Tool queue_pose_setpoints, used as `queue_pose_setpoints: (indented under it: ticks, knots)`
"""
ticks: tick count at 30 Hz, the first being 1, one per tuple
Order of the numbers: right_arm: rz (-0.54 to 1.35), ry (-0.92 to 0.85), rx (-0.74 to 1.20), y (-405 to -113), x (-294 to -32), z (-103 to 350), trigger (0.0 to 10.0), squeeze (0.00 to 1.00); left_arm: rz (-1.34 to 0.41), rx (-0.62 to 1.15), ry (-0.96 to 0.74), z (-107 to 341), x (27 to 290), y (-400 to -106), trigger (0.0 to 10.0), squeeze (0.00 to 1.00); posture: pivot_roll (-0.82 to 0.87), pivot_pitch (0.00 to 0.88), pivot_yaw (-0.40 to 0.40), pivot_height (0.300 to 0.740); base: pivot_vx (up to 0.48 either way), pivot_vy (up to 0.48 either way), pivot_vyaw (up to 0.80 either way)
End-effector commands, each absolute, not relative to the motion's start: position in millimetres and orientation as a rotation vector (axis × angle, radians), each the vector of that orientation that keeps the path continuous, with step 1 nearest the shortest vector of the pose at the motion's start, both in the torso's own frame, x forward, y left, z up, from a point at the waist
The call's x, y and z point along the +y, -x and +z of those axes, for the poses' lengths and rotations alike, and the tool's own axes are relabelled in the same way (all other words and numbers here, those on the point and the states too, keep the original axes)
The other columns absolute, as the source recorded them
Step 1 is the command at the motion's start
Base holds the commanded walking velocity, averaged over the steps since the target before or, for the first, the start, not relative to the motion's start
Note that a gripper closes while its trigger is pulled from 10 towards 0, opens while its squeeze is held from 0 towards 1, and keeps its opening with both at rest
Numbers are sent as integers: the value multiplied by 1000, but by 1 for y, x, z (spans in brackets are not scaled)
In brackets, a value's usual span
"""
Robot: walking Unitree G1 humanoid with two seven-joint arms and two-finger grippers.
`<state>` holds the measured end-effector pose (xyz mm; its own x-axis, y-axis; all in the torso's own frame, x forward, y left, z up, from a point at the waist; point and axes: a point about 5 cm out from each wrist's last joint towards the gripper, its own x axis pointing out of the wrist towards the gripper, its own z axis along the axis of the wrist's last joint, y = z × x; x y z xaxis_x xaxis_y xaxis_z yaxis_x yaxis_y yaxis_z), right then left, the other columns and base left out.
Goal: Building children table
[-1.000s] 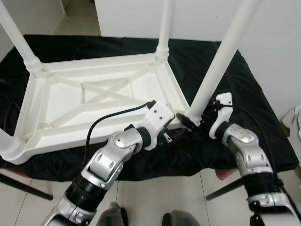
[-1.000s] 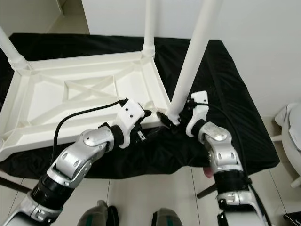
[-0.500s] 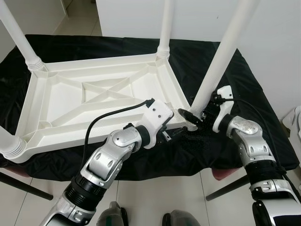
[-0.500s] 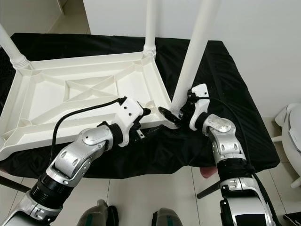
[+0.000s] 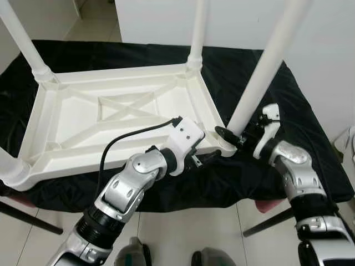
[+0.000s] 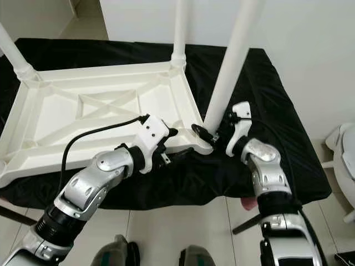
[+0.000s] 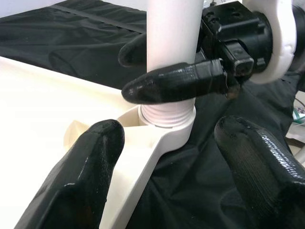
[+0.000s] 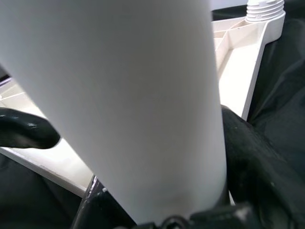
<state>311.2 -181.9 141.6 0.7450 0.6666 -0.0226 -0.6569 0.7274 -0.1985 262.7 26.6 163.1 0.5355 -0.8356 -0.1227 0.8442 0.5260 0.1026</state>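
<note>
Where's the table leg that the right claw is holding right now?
The table leg stands tilted at the near right corner socket of the upside-down white table top, on the black cloth. The right claw grips its base, with the left claw open just beside it.

A black cloth covers the support, its edges hanging down toward the pale tiled floor. On the cloth lies a white plastic tabletop, upside down with its ribbed underside facing up. White legs stand up from its corners. Dark struts show below the cloth.
</note>
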Motion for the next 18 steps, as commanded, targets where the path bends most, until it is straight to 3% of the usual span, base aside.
queue_pose_setpoints:
  ticks: [1,12,18]
  knots:
    - [719,163,-38,-306,-175,137,10000,0,-1061,76,-154,161,25,-257,10000,0,-179,42,22,740,0,0,0]
    - [467,38,-66,-297,-142,142,10000,0,-1064,80,-150,160,24,-256,10000,0,-181,48,19,740,0,0,0]
    - [88,-44,-23,-296,-144,136,10000,0,-1065,82,-151,160,24,-255,10000,0,-178,48,15,740,0,0,0]
